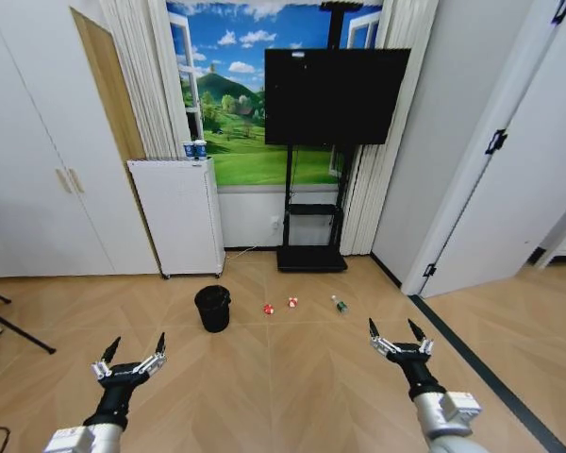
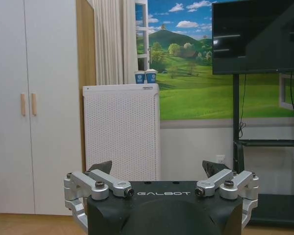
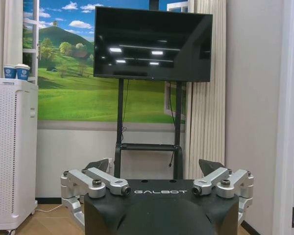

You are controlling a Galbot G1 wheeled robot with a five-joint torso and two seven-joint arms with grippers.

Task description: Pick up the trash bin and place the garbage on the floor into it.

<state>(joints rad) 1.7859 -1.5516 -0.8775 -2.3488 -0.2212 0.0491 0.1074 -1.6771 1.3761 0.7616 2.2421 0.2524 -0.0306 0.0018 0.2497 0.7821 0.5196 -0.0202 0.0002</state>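
One small round black trash bin stands upright on the floor just left of centre in the head view, empty-handed grippers well short of it. To its right, in a loose row across the middle of the frame, lie three pieces of garbage: a crumpled red-and-white wrapper, a second red-and-white one just beside it, and a small clear bottle with a green label a little further right. All three are apart from the bin and from each other.

The left gripper hangs at the lower left of the frame, its two dark fingers spread wide with nothing between them. The right gripper sits at the lower right, fingers likewise spread apart and holding nothing.

The floor is light tan herringbone parquet, edged by a dark strip running toward the lower right. Behind the bin stands one white perforated cabinet-like appliance carrying two blue-and-white paper cups. One black television on a black stand fills the upper centre, before a landscape mural framed by pale curtains. White wardrobe doors line the left side.
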